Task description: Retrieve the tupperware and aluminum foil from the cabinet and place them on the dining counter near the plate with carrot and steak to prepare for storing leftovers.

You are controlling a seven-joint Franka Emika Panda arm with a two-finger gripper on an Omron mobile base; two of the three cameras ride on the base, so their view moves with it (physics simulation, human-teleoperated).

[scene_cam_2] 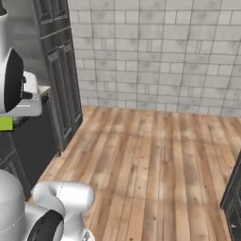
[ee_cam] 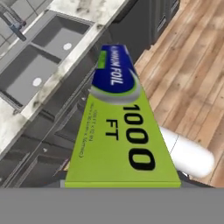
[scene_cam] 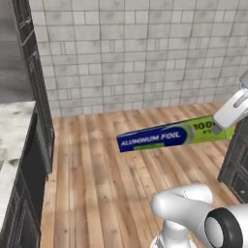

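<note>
The aluminum foil is a long blue box with white lettering and a lime-green end, hanging level in the air above the wooden floor. My gripper is shut on its green end at the right of the left base view. In the hand view the aluminum foil runs away from the camera, green end nearest, and it covers my fingertips. A sliver of its green end pokes out beside the arm in the right base view. The tupperware, plate, carrot and steak are out of view.
A marbled counter with a grey double sink and faucet lies below the hand, dark drawer fronts under it. Tall dark cabinets stand on the left, and a dark cabinet on the right. Wooden floor runs to the tiled wall.
</note>
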